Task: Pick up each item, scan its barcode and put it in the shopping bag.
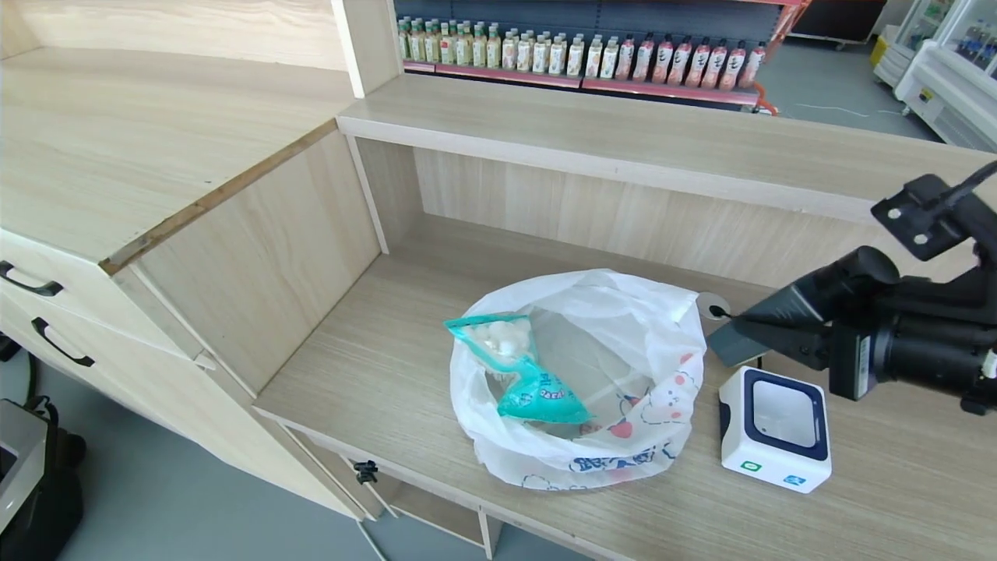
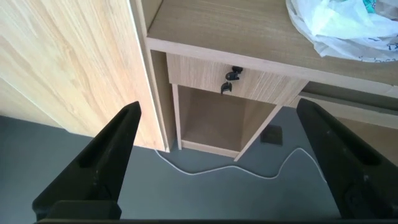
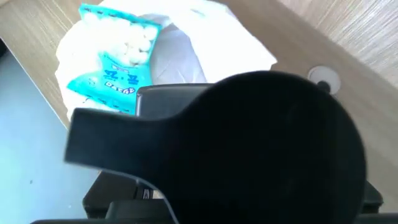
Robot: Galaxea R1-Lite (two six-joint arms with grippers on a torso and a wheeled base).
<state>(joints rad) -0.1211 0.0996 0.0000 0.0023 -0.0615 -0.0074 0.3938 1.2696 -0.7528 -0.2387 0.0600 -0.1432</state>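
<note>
The left gripper [image 2: 219, 109] hangs off the counter's [image 1: 374, 374] front-left corner, above the floor, jaws spread wide and holding nothing. Ahead of it a key [image 2: 230, 79] sits in the drawer below the front edge. Near the middle of that edge the white shopping bag [image 1: 545, 460] lies open, with a teal snack packet [image 1: 522, 374] inside against its left rim. The scanner [image 1: 775, 428] stands just beside the bag. Above the scanner hovers the right gripper [image 1: 736, 339]; I cannot tell whether it is open or closed.
</note>
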